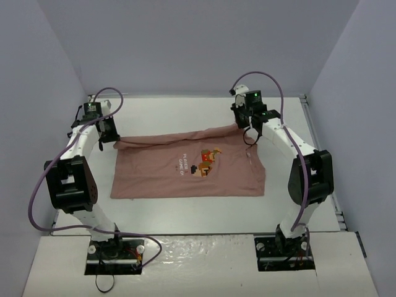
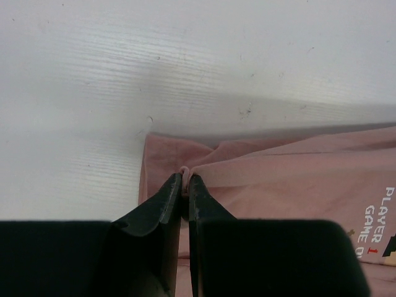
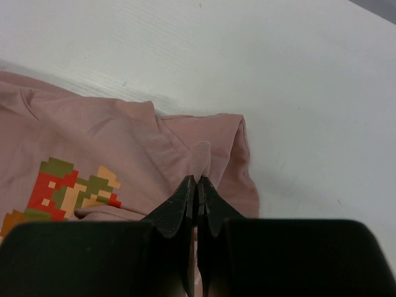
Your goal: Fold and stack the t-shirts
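One dusty-pink t-shirt [image 1: 185, 170] lies across the white table, its pixel chest graphic [image 1: 207, 159] and white lettering facing up. My left gripper [image 1: 110, 140] is shut on the shirt's far left corner, and a pinch of pink fabric [image 2: 184, 172] shows between its black fingertips [image 2: 170, 195]. Over at the far right corner, my right gripper [image 1: 247, 133] is shut on a raised fold of the t-shirt [image 3: 203, 154]. In the right wrist view the graphic [image 3: 68, 189] lies left of the fingers [image 3: 179, 201]. The far edge of the shirt is lifted between the two grippers.
Bare white table [image 1: 185, 114] runs beyond the shirt to the back wall. Grey walls close in the left and right sides. Both arm bases [image 1: 114, 250] stand at the near edge, with purple cables looping around the arms.
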`<state>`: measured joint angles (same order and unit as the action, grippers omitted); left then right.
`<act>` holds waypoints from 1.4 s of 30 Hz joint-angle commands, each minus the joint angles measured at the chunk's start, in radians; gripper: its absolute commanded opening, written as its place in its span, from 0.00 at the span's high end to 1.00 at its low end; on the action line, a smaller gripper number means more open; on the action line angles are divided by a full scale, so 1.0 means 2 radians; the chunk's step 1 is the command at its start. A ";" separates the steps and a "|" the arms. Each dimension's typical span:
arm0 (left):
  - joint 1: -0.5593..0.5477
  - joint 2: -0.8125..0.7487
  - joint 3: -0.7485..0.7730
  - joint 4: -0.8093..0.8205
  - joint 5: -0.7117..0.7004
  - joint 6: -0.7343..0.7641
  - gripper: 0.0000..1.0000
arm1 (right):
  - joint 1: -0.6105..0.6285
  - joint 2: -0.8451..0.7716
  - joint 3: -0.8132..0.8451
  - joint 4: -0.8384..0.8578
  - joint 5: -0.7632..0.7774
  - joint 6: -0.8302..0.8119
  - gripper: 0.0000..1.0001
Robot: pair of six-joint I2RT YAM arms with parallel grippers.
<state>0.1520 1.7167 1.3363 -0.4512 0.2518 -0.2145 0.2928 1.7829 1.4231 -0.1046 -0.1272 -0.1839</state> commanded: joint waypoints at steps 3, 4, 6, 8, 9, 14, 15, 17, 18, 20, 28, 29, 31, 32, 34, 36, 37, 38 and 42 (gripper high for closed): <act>0.005 -0.030 -0.015 0.032 -0.010 -0.012 1.00 | 0.020 -0.056 -0.039 0.023 0.030 0.037 1.00; 0.005 -0.032 -0.018 0.034 -0.010 -0.013 1.00 | 0.022 -0.059 -0.044 0.023 0.033 0.040 1.00; 0.005 -0.037 -0.025 0.040 -0.011 -0.013 1.00 | 0.025 -0.065 -0.054 0.023 0.040 0.047 1.00; 0.005 -0.045 -0.032 0.044 -0.013 -0.013 1.00 | 0.026 -0.071 -0.062 0.023 0.048 0.053 1.00; 0.005 -0.049 -0.036 0.046 -0.013 -0.012 1.00 | 0.026 -0.075 -0.067 0.023 0.053 0.058 1.00; 0.005 -0.065 -0.050 0.052 -0.017 -0.012 1.00 | 0.028 -0.095 -0.089 0.023 0.077 0.073 1.00; 0.005 -0.068 -0.051 0.052 -0.019 -0.012 1.00 | 0.028 -0.099 -0.092 0.023 0.078 0.073 1.00; 0.005 -0.069 -0.053 0.051 -0.021 -0.014 1.00 | 0.028 -0.106 -0.097 0.023 0.077 0.074 1.00; 0.005 -0.069 -0.053 0.051 -0.022 -0.015 1.00 | 0.028 -0.109 -0.100 0.023 0.077 0.074 1.00; 0.005 -0.071 -0.060 0.054 -0.022 -0.019 1.00 | 0.028 -0.115 -0.114 0.023 0.077 0.077 1.00; 0.005 -0.071 -0.092 0.068 -0.014 -0.042 1.00 | 0.031 -0.122 -0.157 0.025 0.080 0.092 1.00; 0.005 -0.070 -0.093 0.069 -0.014 -0.043 1.00 | 0.032 -0.122 -0.159 0.025 0.081 0.096 1.00; 0.005 -0.070 -0.099 0.069 -0.014 -0.045 1.00 | 0.035 -0.125 -0.168 0.025 0.084 0.109 1.00; 0.005 -0.072 -0.102 0.072 -0.015 -0.045 1.00 | 0.037 -0.128 -0.173 0.027 0.088 0.111 1.00; 0.005 -0.076 -0.108 0.077 -0.012 -0.044 1.00 | 0.041 -0.132 -0.181 0.029 0.097 0.114 1.00; 0.005 -0.076 -0.114 0.079 -0.007 -0.046 1.00 | 0.043 -0.134 -0.190 0.029 0.099 0.116 1.00; 0.004 -0.077 -0.116 0.080 -0.003 -0.048 1.00 | 0.044 -0.134 -0.193 0.030 0.099 0.118 1.00; 0.004 -0.078 -0.119 0.080 -0.001 -0.049 1.00 | 0.046 -0.135 -0.199 0.030 0.099 0.120 1.00; 0.001 -0.091 -0.135 0.078 -0.008 -0.056 1.00 | 0.053 -0.142 -0.215 0.031 0.097 0.126 1.00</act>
<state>0.1520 1.6198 1.0798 -0.3305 0.2356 -0.3001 0.3821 1.5687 1.0138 -0.0772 0.0380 0.0393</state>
